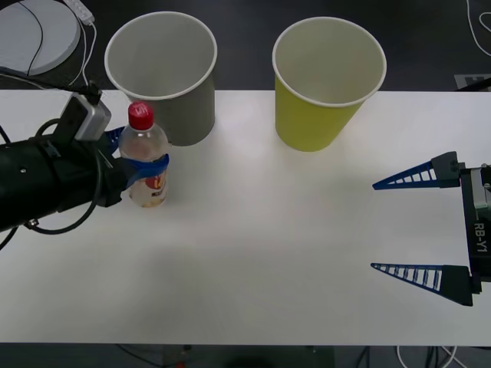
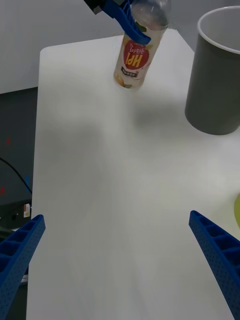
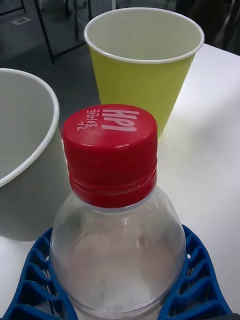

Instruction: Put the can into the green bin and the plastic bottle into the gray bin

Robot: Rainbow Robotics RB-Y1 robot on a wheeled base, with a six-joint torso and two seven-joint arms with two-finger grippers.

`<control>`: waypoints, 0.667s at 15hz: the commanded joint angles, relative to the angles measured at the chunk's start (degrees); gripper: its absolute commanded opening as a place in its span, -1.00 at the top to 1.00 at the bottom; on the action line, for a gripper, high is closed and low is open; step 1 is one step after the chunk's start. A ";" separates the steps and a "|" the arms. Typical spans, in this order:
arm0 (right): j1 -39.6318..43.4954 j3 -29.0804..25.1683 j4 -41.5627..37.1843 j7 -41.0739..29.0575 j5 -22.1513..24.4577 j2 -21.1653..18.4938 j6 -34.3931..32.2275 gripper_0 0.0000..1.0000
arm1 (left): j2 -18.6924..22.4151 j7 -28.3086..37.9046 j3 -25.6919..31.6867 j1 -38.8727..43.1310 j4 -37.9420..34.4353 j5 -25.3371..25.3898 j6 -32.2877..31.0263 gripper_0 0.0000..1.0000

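Note:
My left gripper is shut on the plastic bottle, a small clear bottle with a red cap and a red-and-yellow label, near the table's left side. The bottle leans slightly, and its shadow lies apart from its base. Just behind it stands the gray bin, upright and white inside. The green bin stands to the right of the gray one. In the left wrist view the red cap sits between the blue fingers, with both bins beyond. My right gripper hangs open at the table's right side. The can is out of view.
The white table has free room across its middle and front. Beyond its back left corner lies a round gray disc with white cables. The table drops to a dark floor at the left of the right wrist view.

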 commanded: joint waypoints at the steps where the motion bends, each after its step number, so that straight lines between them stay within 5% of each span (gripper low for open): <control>1: 0.00 0.00 0.00 0.00 0.00 0.00 0.00 -1.00 | 1.50 0.91 1.28 -0.02 -0.64 0.29 -0.08 1.00; 10: 0.00 0.00 0.00 0.00 0.00 0.00 0.00 -1.00 | 9.15 5.22 11.30 -0.02 -3.45 9.70 -10.10 1.00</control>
